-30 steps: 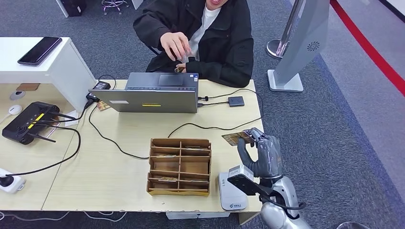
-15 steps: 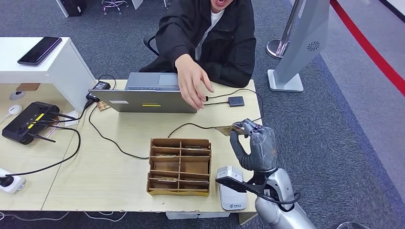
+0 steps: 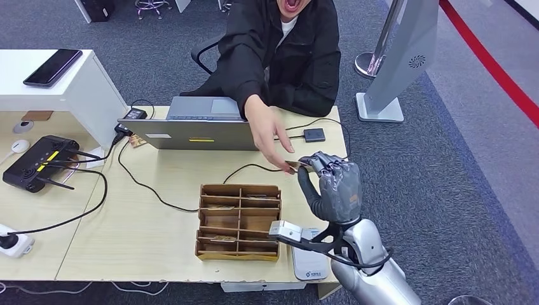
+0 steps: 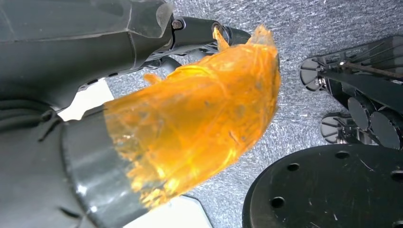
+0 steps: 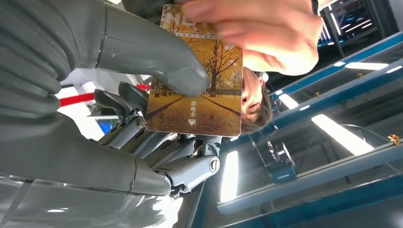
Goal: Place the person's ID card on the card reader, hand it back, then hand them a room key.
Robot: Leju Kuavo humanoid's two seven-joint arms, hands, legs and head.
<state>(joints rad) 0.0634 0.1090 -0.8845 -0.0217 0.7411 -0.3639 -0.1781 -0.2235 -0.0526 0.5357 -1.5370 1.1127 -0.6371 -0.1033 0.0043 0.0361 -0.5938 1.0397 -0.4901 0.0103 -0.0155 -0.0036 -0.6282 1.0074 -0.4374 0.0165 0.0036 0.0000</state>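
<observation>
My right hand (image 3: 334,187) is raised at the centre right of the head view, above the right end of the surface (image 3: 159,216), with the card (image 3: 296,166) pinched at its fingertips — thumb on one face, fingers behind it. The card's long axis runs away from my hand toward the centre of the head view, its free end pointing at the person's hand (image 3: 272,141), which reaches in from the top of the frame and touches that end. In the right wrist view the card (image 5: 197,76) sits in the upper middle of the frame, printed with autumn trees, my thumb (image 5: 157,57) pressed across one side of it and the person's fingers (image 5: 247,23) closed over its far edge at the top. Lower in the head view, the white card reader (image 3: 309,260) lies flat near the bottom edge, just right of the cardboard organizer (image 3: 239,221). Of my left hand I cannot tell whether the fingers are apart or together — an orange wrapping (image 4: 199,118) covers the middle of its wrist view.
</observation>
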